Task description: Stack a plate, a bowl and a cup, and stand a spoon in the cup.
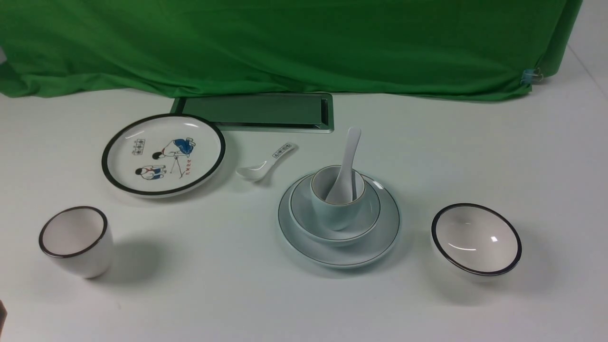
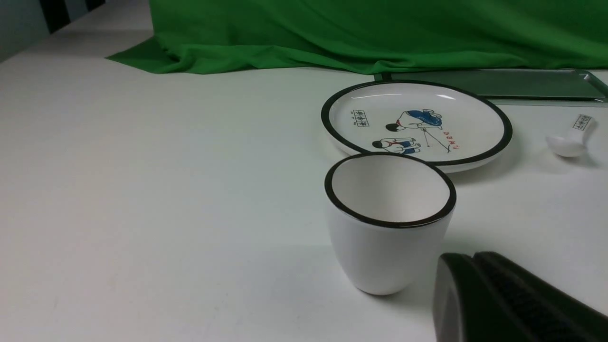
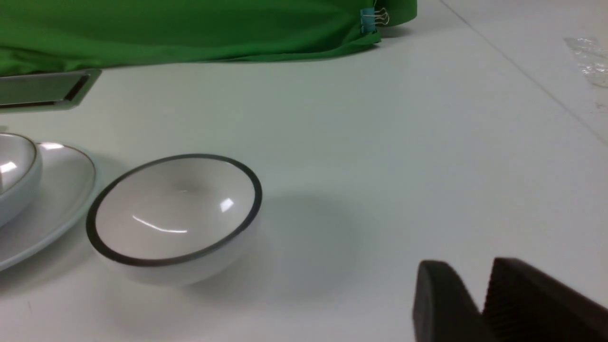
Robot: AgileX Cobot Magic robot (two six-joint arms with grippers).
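The pale blue-white plate [image 1: 380,237] lies right of the table's centre. The pale bowl [image 1: 304,218] sits on it, and the pale blue cup [image 1: 332,213] stands in the bowl. The plain white spoon [image 1: 349,156] stands in the cup, handle leaning up and away. The plate [image 3: 52,199] and bowl [image 3: 14,175] also show at the edge of the right wrist view. My left gripper [image 2: 468,259] is shut and empty, close to a black-rimmed white cup. My right gripper [image 3: 470,266] is empty, its tips slightly apart, low over bare table beside a black-rimmed bowl. Neither gripper shows in the front view.
A black-rimmed white cup [image 1: 76,240] stands front left. A black-rimmed cartoon plate [image 1: 164,154] and a small patterned spoon [image 1: 266,164] lie behind it. A black-rimmed white bowl [image 1: 476,240] sits front right. A metal panel [image 1: 256,111] and green cloth [image 1: 285,42] are at the back.
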